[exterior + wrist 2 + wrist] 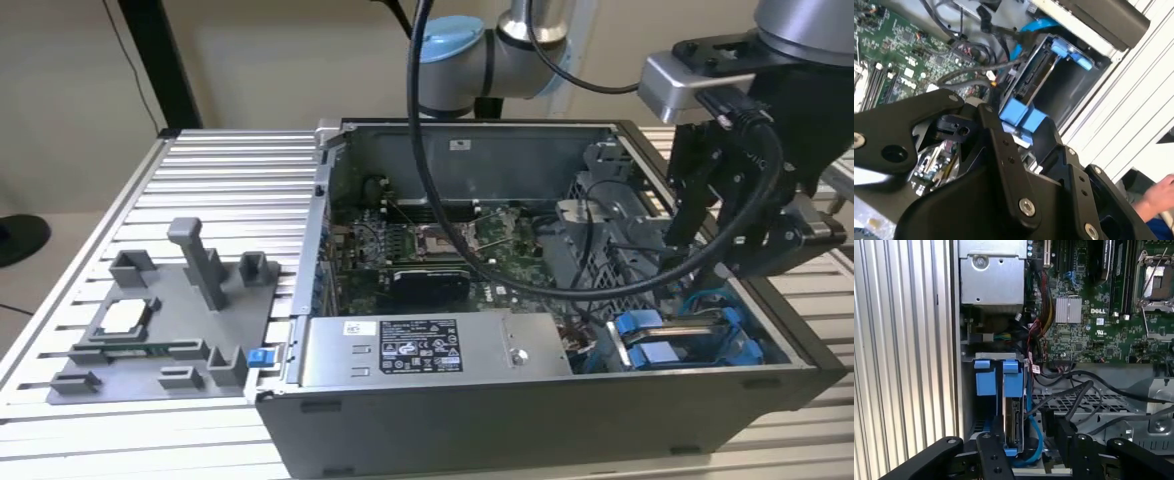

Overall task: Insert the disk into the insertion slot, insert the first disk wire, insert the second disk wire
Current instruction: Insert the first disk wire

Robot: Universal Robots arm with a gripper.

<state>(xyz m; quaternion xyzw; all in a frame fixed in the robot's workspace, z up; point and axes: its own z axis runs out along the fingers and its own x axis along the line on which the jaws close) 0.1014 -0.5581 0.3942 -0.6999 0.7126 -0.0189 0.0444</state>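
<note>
One disk [1014, 425] stands on edge in insertion slot [985, 380], at four o'clock of case [534, 420] in exterior view. Tool [1026, 440] spread, straddling disk's near end; disk lies six o'clock from tool, long axis running left to right.

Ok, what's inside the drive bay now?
The disk in its blue frame sits inside the slot, a blue cable beside it. The gripper covers one end, hiding any plugs.
</note>
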